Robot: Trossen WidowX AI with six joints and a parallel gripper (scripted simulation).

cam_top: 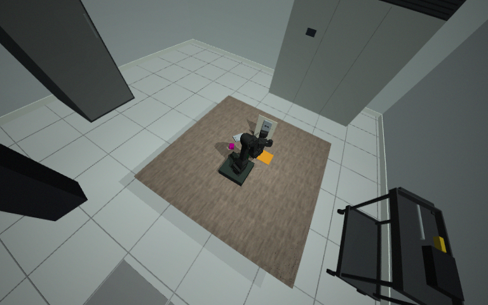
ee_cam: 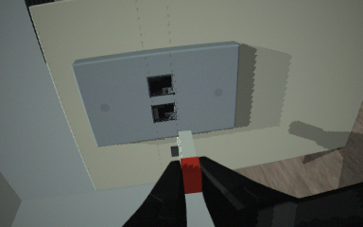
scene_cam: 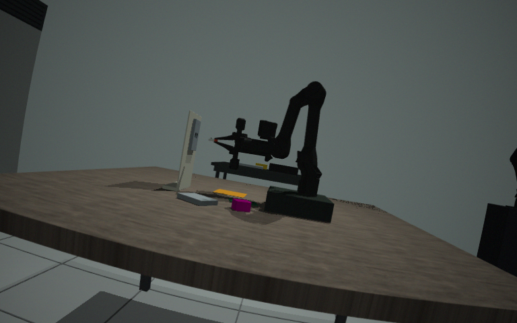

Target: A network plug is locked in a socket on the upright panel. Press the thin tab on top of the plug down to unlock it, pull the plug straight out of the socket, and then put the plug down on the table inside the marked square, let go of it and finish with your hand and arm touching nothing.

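My gripper [scene_cam: 216, 140] [ee_cam: 188, 166] is shut on the network plug [scene_cam: 211, 139] [ee_cam: 185, 143], which is pale with a red band between the fingertips. The plug is out of the socket and points at the upright panel [cam_top: 258, 124] [scene_cam: 184, 179] [ee_cam: 302, 28], with a visible gap in the exterior view. The blue-grey socket plate [cam_top: 266, 122] [scene_cam: 194, 143] [ee_cam: 125, 90] shows two dark openings in the wrist view, both empty. The orange marked square [cam_top: 266, 157] [scene_cam: 229, 192] lies flat on the table, below and behind the gripper. The plug's tab cannot be made out clearly.
A magenta block [cam_top: 231, 146] [scene_cam: 240, 205] and a flat pale box [cam_top: 236, 137] [scene_cam: 196, 198] lie on the table [cam_top: 215, 201] [scene_cam: 190, 239] on one side of the arm. A small green thing [scene_cam: 231, 200] shows behind the block. The panel stands on a foot.
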